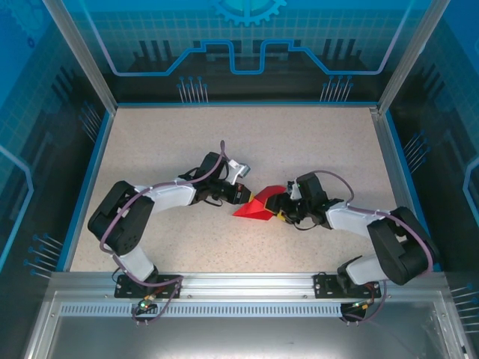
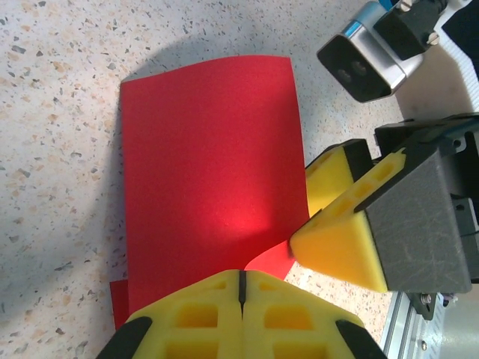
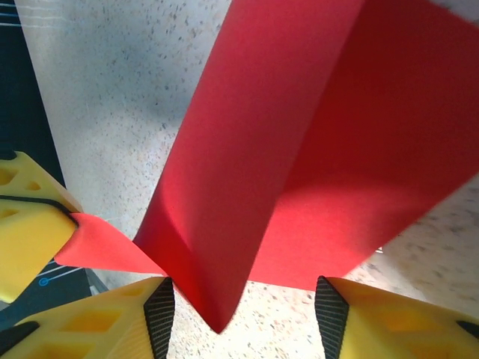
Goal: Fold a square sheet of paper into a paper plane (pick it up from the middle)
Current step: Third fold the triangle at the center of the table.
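The square sheet of paper (image 1: 258,206), bright red, stands bent and creased into a raised wedge at mid-table between the two grippers. It reads as a bent sheet, not a paper plane. My left gripper (image 1: 245,196) is shut on a corner flap of the paper (image 2: 217,164), which spreads out in front of its closed fingertips (image 2: 224,299). My right gripper (image 3: 243,318) is open, and the pointed fold of the paper (image 3: 247,164) hangs between its two pads without being pinched. In the left wrist view the right gripper (image 2: 307,209) meets the sheet's right edge.
The speckled tabletop (image 1: 224,142) is ringed by blue walls and aluminium posts. A metal rail (image 1: 239,288) runs along the near edge by the arm bases. Both arms reach inward and nearly meet at the paper.
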Motion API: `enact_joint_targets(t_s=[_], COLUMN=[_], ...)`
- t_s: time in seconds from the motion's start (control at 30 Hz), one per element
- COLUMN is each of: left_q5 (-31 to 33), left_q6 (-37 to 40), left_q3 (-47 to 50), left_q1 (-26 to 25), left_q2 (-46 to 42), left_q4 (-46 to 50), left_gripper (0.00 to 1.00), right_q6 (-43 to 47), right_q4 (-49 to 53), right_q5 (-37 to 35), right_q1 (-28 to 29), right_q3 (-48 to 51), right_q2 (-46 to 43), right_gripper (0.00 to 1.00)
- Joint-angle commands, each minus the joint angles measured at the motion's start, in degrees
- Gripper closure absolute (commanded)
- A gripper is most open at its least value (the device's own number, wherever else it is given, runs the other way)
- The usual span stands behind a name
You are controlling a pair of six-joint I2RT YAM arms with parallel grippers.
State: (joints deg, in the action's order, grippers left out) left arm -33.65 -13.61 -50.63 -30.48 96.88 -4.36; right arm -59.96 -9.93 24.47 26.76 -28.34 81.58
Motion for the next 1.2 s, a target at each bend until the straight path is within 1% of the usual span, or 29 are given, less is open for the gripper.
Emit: enact_joint_targets(t_s=[0.0, 0.17, 0.3, 0.4, 0.47, 0.5, 0.57, 0.63, 0.73, 0.83, 0.9, 1.03, 1.17], left_q5=[0.3, 0.8, 1.3, 3.0, 5.1, 7.3, 10.3, 13.6, 16.0, 15.0, 15.2, 20.3, 22.3], left_q6=[0.3, 0.6, 1.1, 0.5, -0.4, -1.2, -1.8, -2.8, -2.7, -1.1, 2.3, 11.4, 14.2], left_q3=[0.3, 0.0, -0.8, -1.4, -1.9, -2.0, -1.5, 0.2, 4.0, 7.9, 10.5, 15.1, 17.3], left_q1=[0.4, 0.4, 0.5, 0.8, 1.1, 1.3, 1.5, 1.5, 1.4, 0.5, -1.7, -8.8, -10.0], left_q2=[-1.5, -1.5, -1.4, -1.4, -1.8, -2.3, -4.0, -6.8, -11.1, -14.7, -16.1, -17.8, -16.6], left_q4=[0.9, 1.8, 3.0, 3.9, 5.0, 5.9, 6.7, 6.2, 4.6, 1.2, -1.1, -6.6, -12.2], left_gripper=[0.97, 0.96, 0.92, 0.80, 0.68, 0.63, 0.55, 0.44, 0.37, 0.33, 0.31, 0.31, 0.33], right_q6=[-2.8, -4.2, -4.5, -4.8, -5.4, -5.8, -6.6, -7.5, -8.5, -8.7, -8.9, -10.6, -11.1], right_q4=[-7.3, -11.5, -13.1, -13.3, -13.6, -13.5, -13.3, -11.7, -8.1, -1.1, 1.9, 4.5, 7.4], right_q5=[-0.2, -1.7, -3.0, -4.0, -4.5, -4.9, -5.5, -6.4, -8.6, -10.7, -11.2, -10.7, -10.7], right_q1=[2.5, 3.6, 3.6, 3.6, 3.6, 3.6, 3.7, 3.9, 4.5, 5.1, 5.3, 5.4, 5.4], right_q3=[-0.4, 0.4, 1.5, 1.4, 1.3, 1.2, 1.2, 0.9, 0.4, -1.3, -2.3, -3.8, -5.8], right_q2=[2.5, 4.5, 4.6, 5.1, 5.5, 5.6, 5.5, 5.1, 3.1, 0.7, -0.2, -0.7, -0.5], right_gripper=[0.47, 0.53, 0.62, 0.70, 0.76, 0.80, 0.86, 0.92, 0.96, 0.97, 0.97, 0.97, 0.96])
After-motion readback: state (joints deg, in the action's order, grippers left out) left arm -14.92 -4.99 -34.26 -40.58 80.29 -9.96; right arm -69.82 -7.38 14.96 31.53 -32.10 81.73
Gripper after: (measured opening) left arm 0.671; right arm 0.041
